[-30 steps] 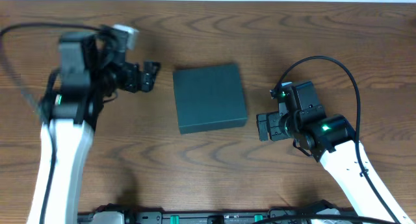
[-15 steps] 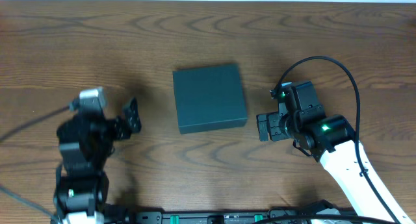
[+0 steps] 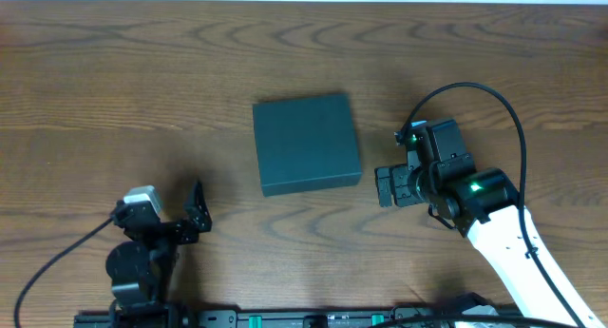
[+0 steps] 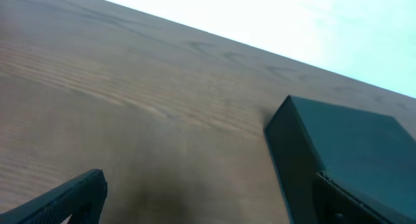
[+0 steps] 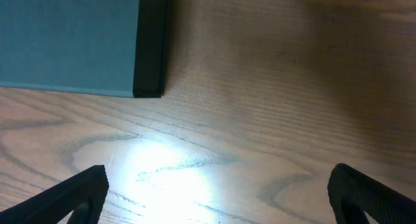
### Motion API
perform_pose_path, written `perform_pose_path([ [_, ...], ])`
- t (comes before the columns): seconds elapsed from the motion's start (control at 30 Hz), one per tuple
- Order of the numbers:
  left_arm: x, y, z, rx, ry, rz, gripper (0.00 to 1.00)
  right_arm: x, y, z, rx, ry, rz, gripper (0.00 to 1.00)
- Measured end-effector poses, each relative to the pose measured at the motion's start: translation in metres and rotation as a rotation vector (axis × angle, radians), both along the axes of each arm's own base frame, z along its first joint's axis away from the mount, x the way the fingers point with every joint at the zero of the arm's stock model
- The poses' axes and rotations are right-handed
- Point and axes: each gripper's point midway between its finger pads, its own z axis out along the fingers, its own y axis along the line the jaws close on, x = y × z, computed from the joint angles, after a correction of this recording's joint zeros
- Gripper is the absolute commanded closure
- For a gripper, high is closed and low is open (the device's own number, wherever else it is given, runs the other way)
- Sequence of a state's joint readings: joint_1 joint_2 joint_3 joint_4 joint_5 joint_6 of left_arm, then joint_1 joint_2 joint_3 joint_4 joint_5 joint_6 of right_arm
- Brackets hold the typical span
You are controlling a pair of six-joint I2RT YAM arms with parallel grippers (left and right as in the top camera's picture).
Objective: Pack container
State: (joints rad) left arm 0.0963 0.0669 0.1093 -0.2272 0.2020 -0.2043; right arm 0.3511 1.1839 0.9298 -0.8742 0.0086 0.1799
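Overhead view: container (image 3: 307, 143), dark teal box w/ lid down, sits flat on wood table (image 3: 95, 81), approx. centre frame, slightly above mid-height. Left gripper (image 3: 198, 212) at lower left, well apart from box, jaws spread wide, nothing btwn them. Right gripper (image 3: 385, 186) just right of box's lower-right corner, near but not touching, jaws also wide apart, empty. Left wrist cam: box at right of frame. Right wrist cam: box corner upper left, bright light patch on tabletop below it.
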Motion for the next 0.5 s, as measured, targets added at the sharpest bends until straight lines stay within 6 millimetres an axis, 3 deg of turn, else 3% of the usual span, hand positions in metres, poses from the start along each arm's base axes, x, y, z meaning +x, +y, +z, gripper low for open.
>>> perform_pose_path([
  [0.5,-0.0007,-0.0001,0.0082,-0.004,-0.052,0.002,0.01,-0.0003,-0.0002,-0.0006,-0.001,0.002,0.000,0.01],
])
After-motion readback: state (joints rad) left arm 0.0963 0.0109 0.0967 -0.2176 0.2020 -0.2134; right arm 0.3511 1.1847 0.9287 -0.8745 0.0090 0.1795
